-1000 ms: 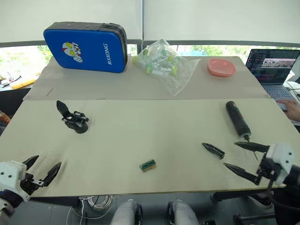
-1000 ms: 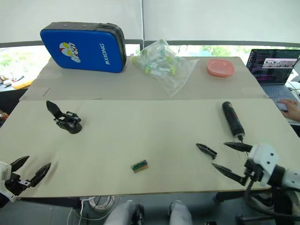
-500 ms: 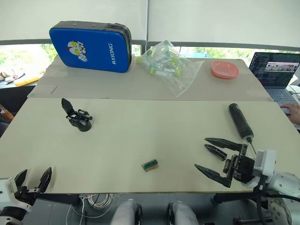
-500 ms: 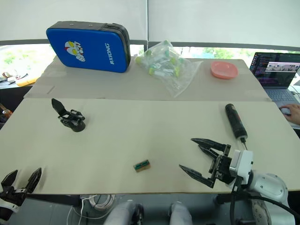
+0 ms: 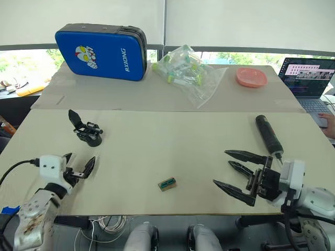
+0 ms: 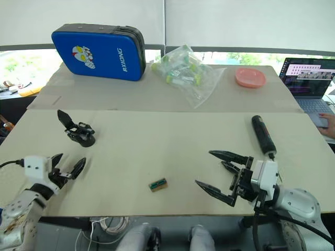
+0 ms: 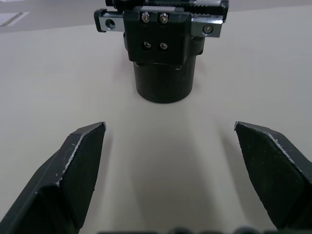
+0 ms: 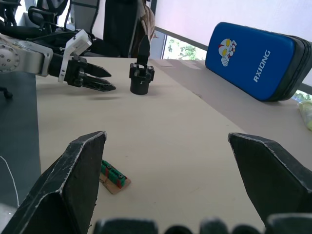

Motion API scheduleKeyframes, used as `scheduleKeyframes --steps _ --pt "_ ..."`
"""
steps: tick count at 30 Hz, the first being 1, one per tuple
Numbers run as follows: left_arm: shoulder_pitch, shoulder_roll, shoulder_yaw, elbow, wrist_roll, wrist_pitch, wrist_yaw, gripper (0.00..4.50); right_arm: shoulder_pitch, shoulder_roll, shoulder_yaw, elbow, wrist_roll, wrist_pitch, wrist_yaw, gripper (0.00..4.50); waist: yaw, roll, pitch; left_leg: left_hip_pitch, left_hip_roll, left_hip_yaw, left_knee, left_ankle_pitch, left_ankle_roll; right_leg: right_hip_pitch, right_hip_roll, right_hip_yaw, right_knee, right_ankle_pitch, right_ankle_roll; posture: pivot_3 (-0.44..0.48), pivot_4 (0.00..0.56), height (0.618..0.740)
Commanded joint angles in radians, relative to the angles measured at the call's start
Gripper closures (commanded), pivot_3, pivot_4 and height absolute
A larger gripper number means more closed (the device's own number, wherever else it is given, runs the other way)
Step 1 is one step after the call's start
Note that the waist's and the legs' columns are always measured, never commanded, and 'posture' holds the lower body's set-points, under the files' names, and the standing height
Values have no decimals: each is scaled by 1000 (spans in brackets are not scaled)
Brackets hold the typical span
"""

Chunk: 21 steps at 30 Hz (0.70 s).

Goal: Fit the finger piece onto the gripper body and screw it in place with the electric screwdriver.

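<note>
Both claws spread wide over the beige table (image 5: 157, 151), nothing held; task parts lie apart.

Counts: 1 small flat black plastic finger piece (image 5: 241, 168), tapered w/ cut-outs, lying between the right gripper's (image 5: 234, 171) open fingers; 1 black gripper body (image 5: 86, 130) w/ chunky round base, linkages & one pointed finger sticking up, far left, just ahead of the open left gripper (image 5: 77, 164); 1 thick matte-black electric screwdriver (image 5: 268, 134), thin bit toward the robot, lying near the right gripper. 1 small tan-and-green block (image 5: 167, 183) near the front edge, mid table. At back: 1 blue zip case (image 5: 99, 52), shut; 1 clear plastic bag (image 5: 186, 73) holding small tubes, number unclear; 1 pink dish (image 5: 250, 77); 1 laptop (image 5: 310, 78), far right.
</note>
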State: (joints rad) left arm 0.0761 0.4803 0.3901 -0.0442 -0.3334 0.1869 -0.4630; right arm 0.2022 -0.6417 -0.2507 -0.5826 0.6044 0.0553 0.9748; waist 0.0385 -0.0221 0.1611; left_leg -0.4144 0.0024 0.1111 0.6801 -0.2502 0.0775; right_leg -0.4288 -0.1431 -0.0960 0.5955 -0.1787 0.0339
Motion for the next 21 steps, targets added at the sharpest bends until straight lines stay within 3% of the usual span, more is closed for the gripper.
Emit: scheduleKeyframes --steps 1,11,21 --pt "-67 6 -17 61 28 -28 13 0 -18 -15 -22 -61 19 28 -45 68 0 0 0 0 0 0 0 0 0 0 0 0 0 0 0 0 150 740" --pt "-278 -1 -121 256 103 -60 28 0 -48 -26 -34 -42 17 44 -71 68 4 0 0 0 -1 0 1 0 0 4 0 -1 0 1 2 0 150 740" --pt "-371 2 -139 387 148 -113 55 0 -1 -6 -62 -5 -2 -9 -47 68 4 0 0 0 -1 0 1 1 0 5 0 -2 0 2 2 0 150 740"
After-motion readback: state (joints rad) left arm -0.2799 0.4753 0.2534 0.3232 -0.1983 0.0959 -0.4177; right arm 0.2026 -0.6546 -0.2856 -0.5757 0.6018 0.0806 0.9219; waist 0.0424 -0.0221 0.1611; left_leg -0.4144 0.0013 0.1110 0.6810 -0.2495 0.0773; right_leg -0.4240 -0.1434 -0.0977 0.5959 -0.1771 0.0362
